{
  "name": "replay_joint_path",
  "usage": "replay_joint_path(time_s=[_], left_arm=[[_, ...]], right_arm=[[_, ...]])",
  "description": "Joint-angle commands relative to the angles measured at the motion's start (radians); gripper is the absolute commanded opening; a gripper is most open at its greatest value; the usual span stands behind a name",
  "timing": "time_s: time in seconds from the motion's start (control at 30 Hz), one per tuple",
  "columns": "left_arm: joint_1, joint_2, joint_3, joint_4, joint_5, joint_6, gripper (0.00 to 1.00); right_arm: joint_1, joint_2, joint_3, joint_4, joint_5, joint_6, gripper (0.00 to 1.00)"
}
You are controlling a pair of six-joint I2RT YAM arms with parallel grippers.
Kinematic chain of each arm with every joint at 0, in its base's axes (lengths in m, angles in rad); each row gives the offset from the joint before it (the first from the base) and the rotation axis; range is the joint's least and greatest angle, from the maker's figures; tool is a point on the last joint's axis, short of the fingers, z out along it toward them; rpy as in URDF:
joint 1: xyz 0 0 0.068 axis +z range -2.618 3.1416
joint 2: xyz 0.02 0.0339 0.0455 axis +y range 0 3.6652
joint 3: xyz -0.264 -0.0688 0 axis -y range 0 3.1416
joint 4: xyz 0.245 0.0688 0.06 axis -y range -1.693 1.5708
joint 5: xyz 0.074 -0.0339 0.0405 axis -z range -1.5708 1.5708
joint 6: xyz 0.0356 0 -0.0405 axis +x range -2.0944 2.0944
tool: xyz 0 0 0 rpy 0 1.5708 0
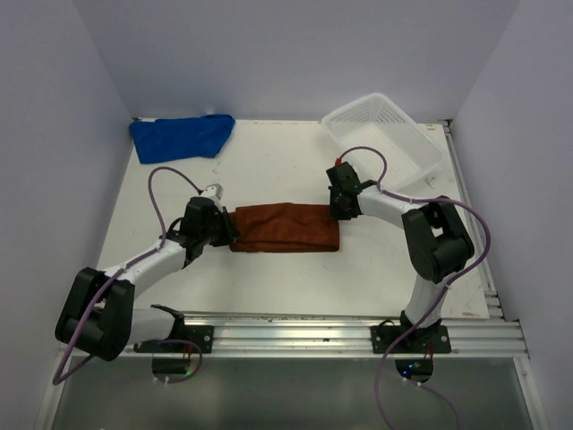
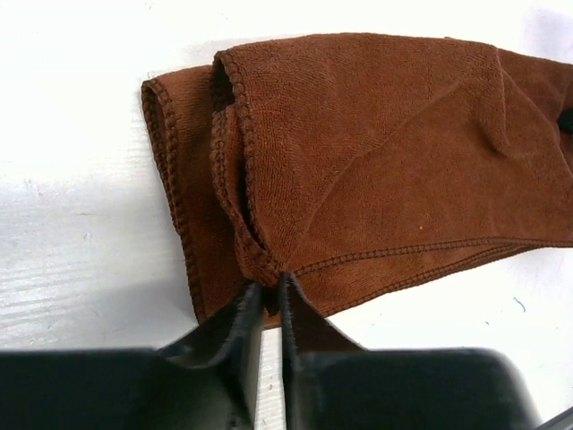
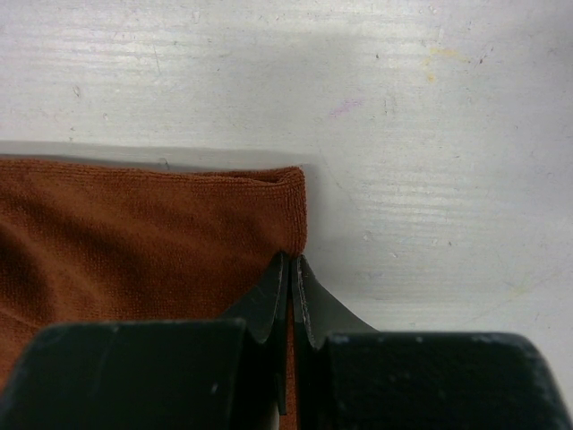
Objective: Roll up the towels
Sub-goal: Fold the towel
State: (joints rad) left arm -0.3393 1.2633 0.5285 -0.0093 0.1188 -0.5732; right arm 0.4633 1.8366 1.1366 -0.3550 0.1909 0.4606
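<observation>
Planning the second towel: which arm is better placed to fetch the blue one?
Left, likely. The blue towel lies in the far left corner, nearer the left gripper; the right gripper pinches the brown towel at its right end, farther off.

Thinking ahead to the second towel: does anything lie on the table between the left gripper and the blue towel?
Nothing visible does. The table is bare between the left gripper and the blue towel in the far left corner. That gripper is pinching one end of the brown towel, though.

white table carries a folded rust-brown towel, a blue towel and a mesh basket.
</observation>
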Motion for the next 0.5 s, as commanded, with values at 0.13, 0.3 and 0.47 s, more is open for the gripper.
replay_joint_path(time_s=[0.13, 0.3, 0.47], left_arm=[[-0.003, -0.059, 0.025, -0.049, -0.047, 0.033, 0.0], [-0.003, -0.131, 0.044, -0.1, -0.062, 0.012, 0.0], [-0.003, -0.154, 0.027, -0.103, -0.047, -0.028, 0.0]], right_arm=[[-0.014, -0.007, -0.026, -0.012, 0.005, -0.017, 0.0], [-0.014, 0.001, -0.014, -0.018, 0.004, -0.013, 0.0], [-0.015, 0.009, -0.011, -0.022, 0.008, -0.016, 0.0]])
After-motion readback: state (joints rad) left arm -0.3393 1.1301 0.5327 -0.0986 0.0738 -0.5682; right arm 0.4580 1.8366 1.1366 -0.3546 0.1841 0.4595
